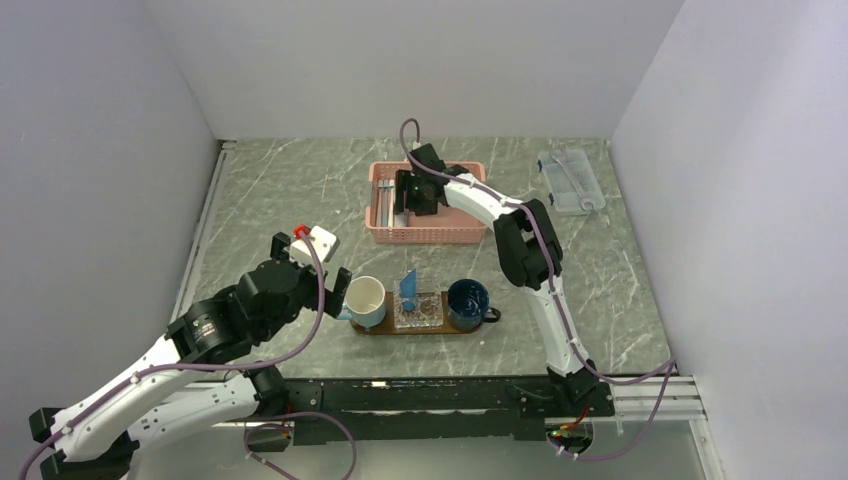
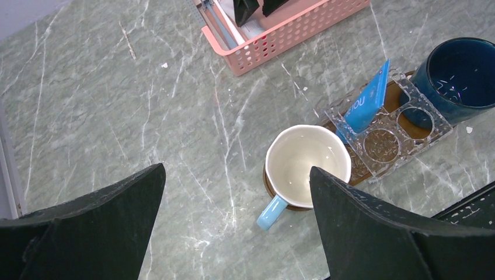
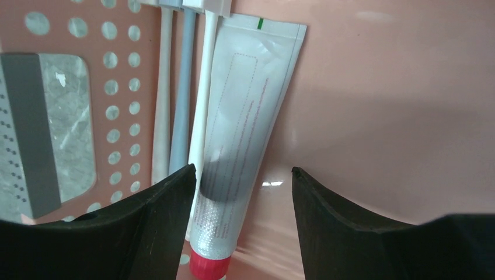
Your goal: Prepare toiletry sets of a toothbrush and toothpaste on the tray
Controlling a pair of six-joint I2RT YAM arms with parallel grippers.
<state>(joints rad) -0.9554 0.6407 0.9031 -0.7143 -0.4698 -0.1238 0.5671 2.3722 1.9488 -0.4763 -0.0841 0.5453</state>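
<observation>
By the worktop's near edge we see the left hand (image 2: 236, 169) spread open and empty beside the white mug (image 2: 306, 166) on the tray (image 1: 430, 331), where the toothpaste (image 2: 366, 102) leans in a clear holder (image 2: 385, 146), while toward the far edge the right hand (image 3: 242, 170) hangs released in the pink basket (image 1: 425, 235) over toothbrushes (image 3: 181, 87).

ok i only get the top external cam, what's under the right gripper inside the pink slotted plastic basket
observer: right wrist view shows a white squeeze tube with a red cap lying flat, lined up with the gap of the open right gripper.
operator: anything beside it
observer: three slim toothbrush handles, two white and one grey-blue, lie side by side along it.
operator: how's the small blue squeeze tube standing up
observer: left wrist view: it leans in a slot of a clear plastic holder; two round holes beside it are empty.
</observation>
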